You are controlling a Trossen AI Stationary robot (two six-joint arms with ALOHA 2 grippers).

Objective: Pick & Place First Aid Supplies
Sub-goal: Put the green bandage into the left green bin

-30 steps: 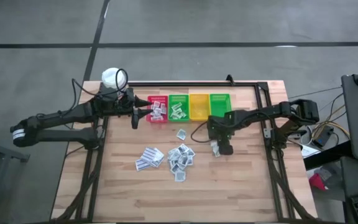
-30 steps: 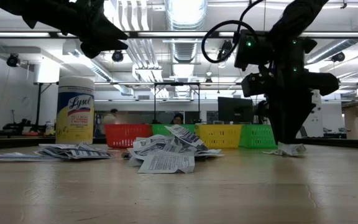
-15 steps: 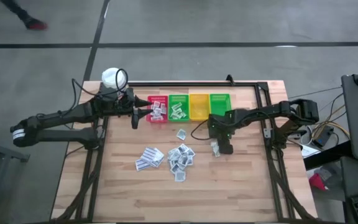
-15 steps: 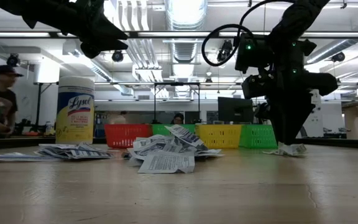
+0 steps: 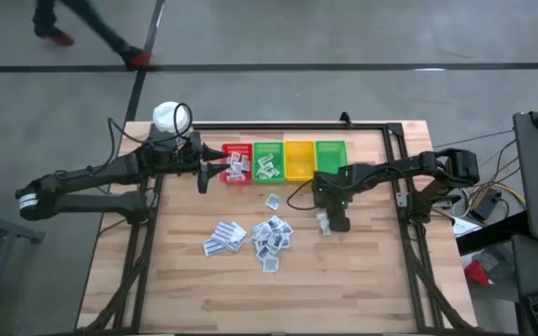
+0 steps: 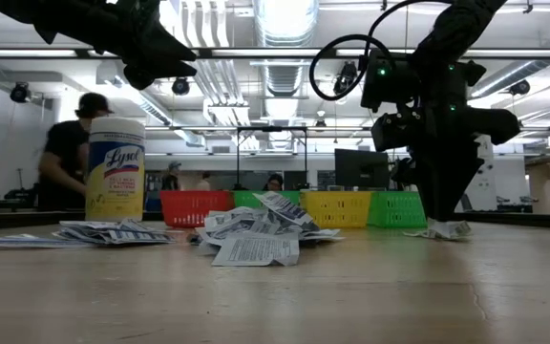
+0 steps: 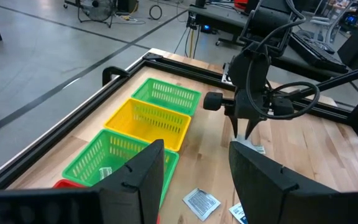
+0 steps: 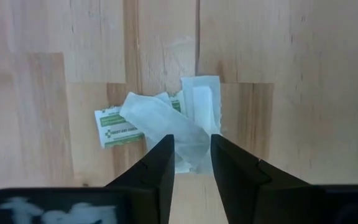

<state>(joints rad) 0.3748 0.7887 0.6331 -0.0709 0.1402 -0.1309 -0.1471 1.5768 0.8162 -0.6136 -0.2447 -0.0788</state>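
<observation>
A: Right gripper (image 8: 190, 163) sits low over the wood table (image 5: 362, 280), pointing straight down. Directly under its tips lies a small cluster of packets (image 8: 166, 124), well apart from the main pile (image 5: 271, 235) toward the table's middle.

B: How do the packets lie relative to the fingers?

A: A long translucent wrapper crosses the cluster on a slant; one end runs in between the two dark fingers (image 8: 157, 168). A green-printed sachet (image 8: 118, 129) lies flat beside it, off to one side of the gap, its long axis square to the fingers' direction. A third white packet stands lengthwise behind them.

B: Jaw state?

A: Narrow gap, part open, with wrapper material between the tips. I cannot tell whether the pads are touching it; nothing is lifted.

B: So the coming move depends on what?

A: My judgement: on the slanted wrapper being centred in the gap. A squeeze here would catch that one and may leave the green sachet on the wood.

B: Left arm?

A: Left gripper (image 7: 194, 171) hangs with fingers spread and empty beside the red bin (image 5: 236, 162), far from this cluster. The right arm is clearly nearer. The green bin (image 5: 330, 157) lies just beyond the right gripper, at the table's back edge.
</observation>
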